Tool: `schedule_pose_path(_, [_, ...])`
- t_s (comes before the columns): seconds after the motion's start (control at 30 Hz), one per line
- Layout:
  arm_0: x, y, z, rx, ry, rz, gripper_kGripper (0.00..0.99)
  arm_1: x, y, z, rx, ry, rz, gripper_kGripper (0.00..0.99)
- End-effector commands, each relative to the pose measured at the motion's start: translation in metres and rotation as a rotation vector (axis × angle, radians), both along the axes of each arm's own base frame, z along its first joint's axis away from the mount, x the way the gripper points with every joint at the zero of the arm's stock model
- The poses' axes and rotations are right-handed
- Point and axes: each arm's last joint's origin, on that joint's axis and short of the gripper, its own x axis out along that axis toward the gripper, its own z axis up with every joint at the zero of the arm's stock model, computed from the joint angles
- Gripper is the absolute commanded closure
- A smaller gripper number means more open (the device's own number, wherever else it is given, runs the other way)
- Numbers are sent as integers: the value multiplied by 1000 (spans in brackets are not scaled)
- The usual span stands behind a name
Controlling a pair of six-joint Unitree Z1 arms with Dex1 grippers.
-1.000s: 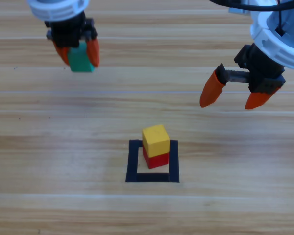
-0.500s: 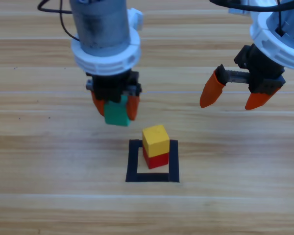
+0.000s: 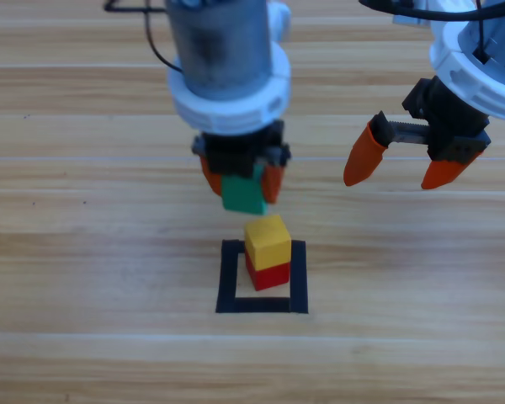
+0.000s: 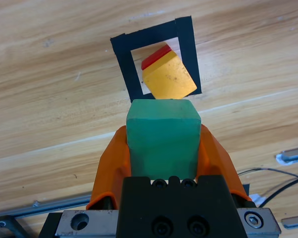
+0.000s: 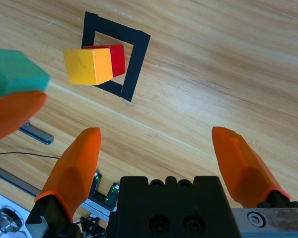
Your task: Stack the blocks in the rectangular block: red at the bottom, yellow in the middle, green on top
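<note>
Left gripper (image 3: 242, 183) is clamped on the green cube (image 3: 243, 194), jaws flat on two opposite side faces, hovering just short of the yellow cube (image 3: 267, 239) that sits on the red cube (image 3: 268, 274) inside the black tape square (image 3: 229, 278); right gripper (image 3: 400, 166) waits wide open and empty off to the right. The cube looks light, rigid and matte, so it shouldn't slip. Your side grip leaves the bottom face free for placing, but go easy, since the stack looks light enough to tip if bumped.
</note>
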Motion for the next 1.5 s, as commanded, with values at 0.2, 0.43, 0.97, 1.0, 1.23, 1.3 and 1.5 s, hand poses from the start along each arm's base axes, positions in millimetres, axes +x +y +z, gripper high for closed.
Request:
schedule_pose_path(0.2, [4, -36, -45, 35, -5, -13, 990, -2, -14, 7, 13, -32, -12, 0])
schedule_pose_path(0.43, [6, -39, -51, 40, -8, -9, 990, -2, -14, 7, 13, -33, -10, 0])
schedule_pose_path(0.97, [6, -26, -54, 61, -9, -3, 990, -2, -13, 7, 17, -37, 0, 0])
schedule_pose_path(1.0, [5, -25, -53, 57, -12, -3, 990, -1, -13, 7, 18, -38, 0, 0])
schedule_pose_path(1.23, [4, -23, -54, 56, -13, -3, 990, -1, -13, 6, 17, -36, 3, 0])
schedule_pose_path(1.3, [4, -24, -54, 53, -14, -3, 990, -2, -13, 6, 18, -37, 3, 0])
schedule_pose_path(1.5, [5, -24, -54, 52, -15, -5, 990, -1, -13, 6, 19, -39, 3, 0])
